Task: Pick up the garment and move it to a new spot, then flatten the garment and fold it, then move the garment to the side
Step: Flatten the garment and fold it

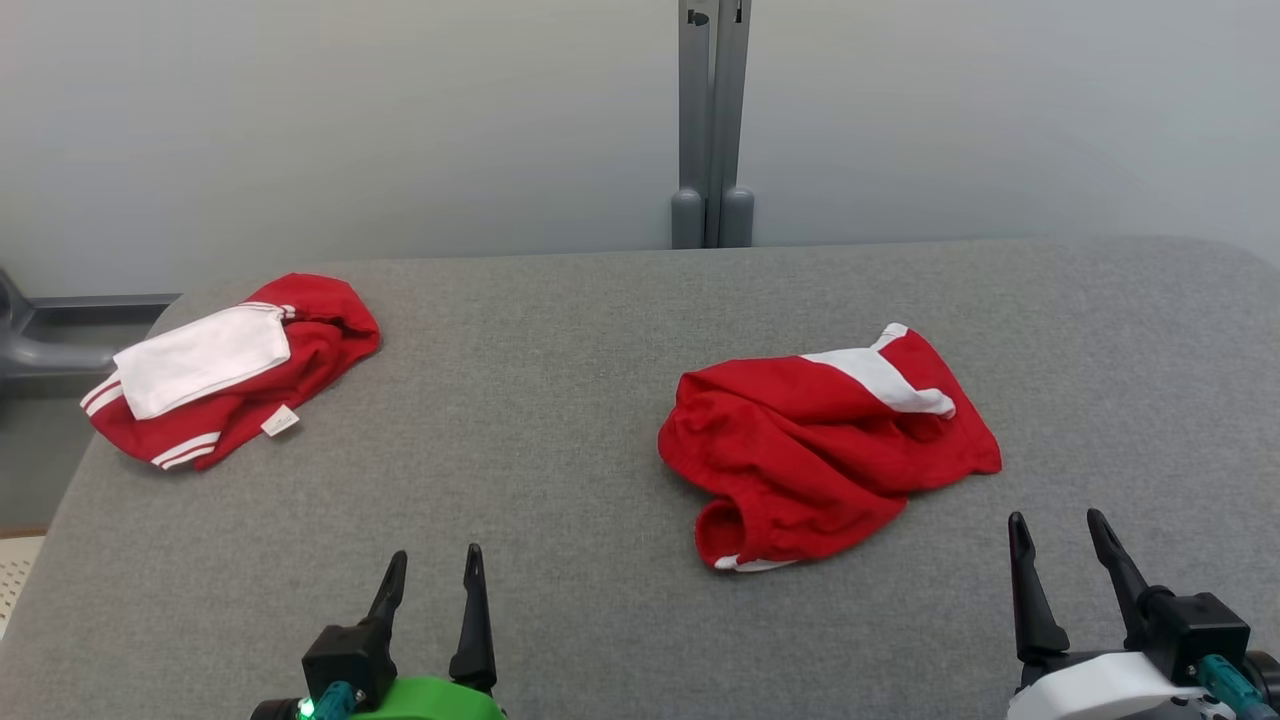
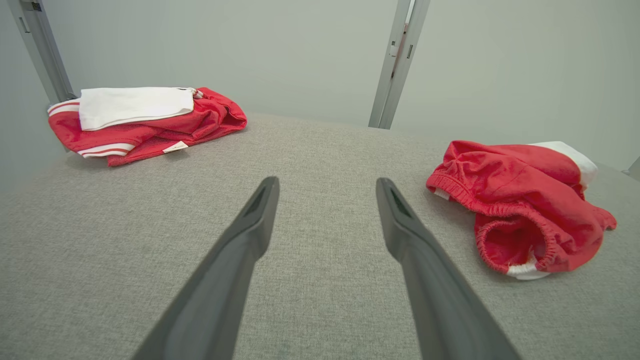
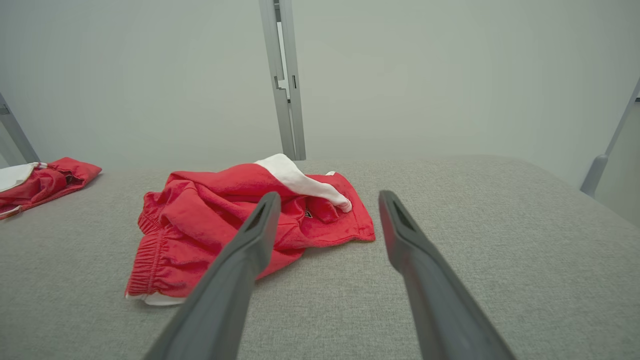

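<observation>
A crumpled pair of red shorts with a white side stripe [image 1: 820, 440] [image 2: 520, 200] [image 3: 230, 220] lies right of centre on the grey table, its elastic waistband toward me. My left gripper [image 1: 433, 566] [image 2: 326, 185] stands open near the front edge, well left of the shorts, holding nothing. Open too, my right gripper [image 1: 1058, 528] [image 3: 326, 199] hovers just off the shorts' near right corner, apart from the cloth.
A second red garment with a white panel and white stripes [image 1: 225, 370] [image 2: 140, 117] [image 3: 40, 182] lies bunched at the table's far left corner. A grey metal post [image 1: 712, 120] rises behind the far edge. The grey fabric tabletop [image 1: 520, 420] spreads between the two garments.
</observation>
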Motion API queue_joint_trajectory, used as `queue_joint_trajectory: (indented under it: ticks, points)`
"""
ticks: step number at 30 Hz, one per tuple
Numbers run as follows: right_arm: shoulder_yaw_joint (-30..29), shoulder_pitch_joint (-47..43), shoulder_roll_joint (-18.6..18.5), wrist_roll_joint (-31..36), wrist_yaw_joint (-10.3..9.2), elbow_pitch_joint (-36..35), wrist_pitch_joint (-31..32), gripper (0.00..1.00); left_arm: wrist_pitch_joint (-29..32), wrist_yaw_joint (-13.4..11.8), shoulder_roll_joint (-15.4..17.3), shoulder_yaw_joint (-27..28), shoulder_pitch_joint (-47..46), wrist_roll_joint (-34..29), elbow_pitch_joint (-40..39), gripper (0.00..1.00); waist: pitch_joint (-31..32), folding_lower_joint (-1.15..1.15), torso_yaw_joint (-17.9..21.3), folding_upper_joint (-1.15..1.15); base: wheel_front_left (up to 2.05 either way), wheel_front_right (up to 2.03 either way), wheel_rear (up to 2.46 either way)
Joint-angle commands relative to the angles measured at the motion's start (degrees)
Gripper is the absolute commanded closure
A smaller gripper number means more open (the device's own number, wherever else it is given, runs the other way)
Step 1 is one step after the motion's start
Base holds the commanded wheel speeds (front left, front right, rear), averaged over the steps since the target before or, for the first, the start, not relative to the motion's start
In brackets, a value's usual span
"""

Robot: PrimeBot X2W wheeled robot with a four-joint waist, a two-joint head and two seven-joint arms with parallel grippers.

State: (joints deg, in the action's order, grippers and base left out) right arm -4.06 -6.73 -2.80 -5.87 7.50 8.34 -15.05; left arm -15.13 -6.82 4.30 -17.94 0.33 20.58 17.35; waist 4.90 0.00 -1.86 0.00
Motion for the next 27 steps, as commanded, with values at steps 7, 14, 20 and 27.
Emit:
queue_joint_trajectory:
  ticks: [7, 14, 20, 27]
  points:
    - [0.69, 1.22, -0.15, 0.64, -0.02, -0.66, -0.20, 0.00, 1.75, 2.10, 0.30, -1.91, -5.05, -1.34, 0.81, 0.00, -1.92, 0.00, 1.07, 0.00, 0.00, 0.00, 0.00]
    - [2.95, 2.90, -0.16, 1.11, -0.02, -0.79, -0.20, 0.00, 10.82, 6.91, -0.47, -7.02, -16.80, -1.43, 7.83, 0.00, -5.83, 0.00, 4.49, 0.00, 0.00, 0.00, 0.00]
    - [4.61, 5.74, -0.19, 0.80, -0.03, -1.12, -0.20, 0.00, 15.99, 9.38, -0.99, -9.49, -27.20, -0.10, 16.46, 0.00, -11.68, 0.00, 8.93, 0.00, 0.00, 0.00, 0.00]
    - [5.21, 8.01, -0.14, 0.28, -0.03, -0.85, -0.20, 0.00, 18.19, 11.09, -1.21, -10.97, -34.92, 2.23, 25.31, 0.00, -16.10, 0.00, 12.49, 0.00, 0.00, 0.00, 0.00]
